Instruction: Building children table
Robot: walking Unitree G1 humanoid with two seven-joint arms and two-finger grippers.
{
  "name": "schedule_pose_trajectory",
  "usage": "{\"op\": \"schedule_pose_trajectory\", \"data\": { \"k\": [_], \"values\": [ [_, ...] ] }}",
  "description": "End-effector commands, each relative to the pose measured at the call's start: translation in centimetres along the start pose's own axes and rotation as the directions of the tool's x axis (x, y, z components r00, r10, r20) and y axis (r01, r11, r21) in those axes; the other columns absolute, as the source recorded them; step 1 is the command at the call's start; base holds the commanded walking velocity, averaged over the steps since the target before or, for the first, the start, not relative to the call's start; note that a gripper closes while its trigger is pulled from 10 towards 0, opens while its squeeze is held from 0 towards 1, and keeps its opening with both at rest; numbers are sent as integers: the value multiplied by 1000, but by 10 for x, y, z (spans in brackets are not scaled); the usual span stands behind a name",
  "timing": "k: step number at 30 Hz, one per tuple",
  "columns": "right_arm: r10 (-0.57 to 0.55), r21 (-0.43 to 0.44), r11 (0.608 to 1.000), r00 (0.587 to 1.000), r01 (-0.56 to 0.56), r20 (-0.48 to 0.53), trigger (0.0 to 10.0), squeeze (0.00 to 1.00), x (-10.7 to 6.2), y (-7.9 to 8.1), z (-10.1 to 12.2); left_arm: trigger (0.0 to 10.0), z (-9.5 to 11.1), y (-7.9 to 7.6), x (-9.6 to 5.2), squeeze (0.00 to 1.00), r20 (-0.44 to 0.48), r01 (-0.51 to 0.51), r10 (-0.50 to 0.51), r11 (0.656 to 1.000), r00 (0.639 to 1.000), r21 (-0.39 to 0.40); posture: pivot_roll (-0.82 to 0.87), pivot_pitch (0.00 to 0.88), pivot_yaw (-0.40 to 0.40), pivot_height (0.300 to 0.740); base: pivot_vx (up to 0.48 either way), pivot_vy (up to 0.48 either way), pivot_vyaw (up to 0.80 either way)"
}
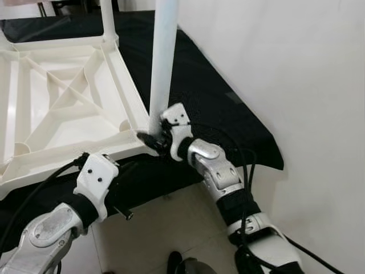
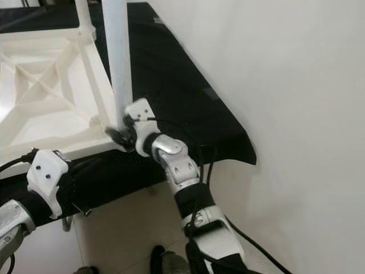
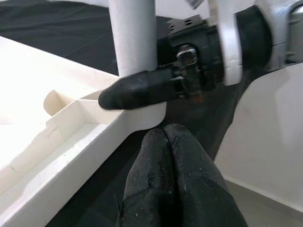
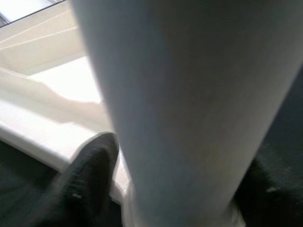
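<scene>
Tabletop: white plastic children's tabletop (image 1: 63,108), lying upside down with its ribbed underside up, on a black cloth (image 1: 228,108).
Table leg: white round leg (image 1: 162,63), standing upright in the tabletop's near right corner socket; its foot sits between the right gripper's fingers.
Second leg: another white leg (image 1: 107,17), upright at the far corner, well beyond both grippers.
Right gripper: right gripper (image 1: 149,138) reaches in from the robot's right, its two black fingers clamped around the base of the table leg just above the socket; in the right wrist view one finger (image 4: 90,175) is beside the leg, on the tabletop side.
Left gripper: left gripper (image 3: 173,177), fingers pressed together with nothing between them, held just below and in front of the tabletop's corner, tips close under the right gripper's finger (image 3: 137,90).
Left arm: silver, with a white wrist housing (image 1: 96,180), below the tabletop's near edge.
Cloth: hangs over the edge beside the right gripper.
Wall: white wall (image 1: 296,74), to the right of the right arm.
Floor: pale tile (image 1: 171,228), beneath both arms.
</scene>
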State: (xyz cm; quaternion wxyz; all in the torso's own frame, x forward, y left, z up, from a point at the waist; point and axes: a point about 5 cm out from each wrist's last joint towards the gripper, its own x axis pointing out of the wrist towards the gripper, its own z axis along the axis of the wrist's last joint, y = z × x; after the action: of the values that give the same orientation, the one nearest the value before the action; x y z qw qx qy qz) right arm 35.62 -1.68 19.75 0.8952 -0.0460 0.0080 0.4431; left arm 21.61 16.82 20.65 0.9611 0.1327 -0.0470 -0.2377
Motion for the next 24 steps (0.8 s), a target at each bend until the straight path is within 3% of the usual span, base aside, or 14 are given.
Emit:
{"op": "schedule_pose_trajectory", "data": {
  "k": [1,6,7,10,16,17,19,20,24],
  "values": [
    [110,-35,993,994,-109,28,10000,1000,1,6,14,10000,-3,-2,0,0,-7,7,-7,1000,1000,-10,106,247,-183,740,0,0,0],
    [227,-98,971,971,-220,72,10000,1000,-1,2,30,10000,-4,-4,1,0,-8,12,-13,1000,1000,-13,109,249,-186,740,0,0,0],
    [318,-137,942,945,-306,76,10000,0,-1,1,36,10000,-4,-5,1,0,-8,15,-15,1000,1000,-14,112,250,-188,740,0,0,0],
    [494,-223,851,869,-476,29,10000,0,-1,-2,49,10000,-3,-4,0,0,-9,8,-8,1000,1000,-11,120,254,-194,740,0,0,0],
    [591,-233,784,807,-575,-5,10000,0,-1,-2,54,10000,-3,-5,0,0,-10,7,-7,1000,1000,-11,122,256,-192,740,0,0,0],
    [622,-231,760,783,-608,-14,4157,0,-2,-1,54,10000,-3,-5,0,0,-10,8,-8,1000,1000,-12,125,256,-192,740,0,0,0],
    [647,-228,739,762,-634,-22,4157,0,-3,0,55,10000,-3,-5,0,0,-10,8,-8,1000,1000,-12,126,255,-194,740,0,0,0],
    [671,-217,719,741,-660,-33,0,0,-4,0,54,10000,-3,-5,0,0,-9,8,-8,1000,1000,-12,126,255,-194,740,0,0,0],
    [690,-206,700,722,-684,-51,0,0,-4,-2,52,10000,-3,-6,1,0,-8,5,-5,1000,1000,-13,127,255,-200,740,0,0,0]
  ]
}}
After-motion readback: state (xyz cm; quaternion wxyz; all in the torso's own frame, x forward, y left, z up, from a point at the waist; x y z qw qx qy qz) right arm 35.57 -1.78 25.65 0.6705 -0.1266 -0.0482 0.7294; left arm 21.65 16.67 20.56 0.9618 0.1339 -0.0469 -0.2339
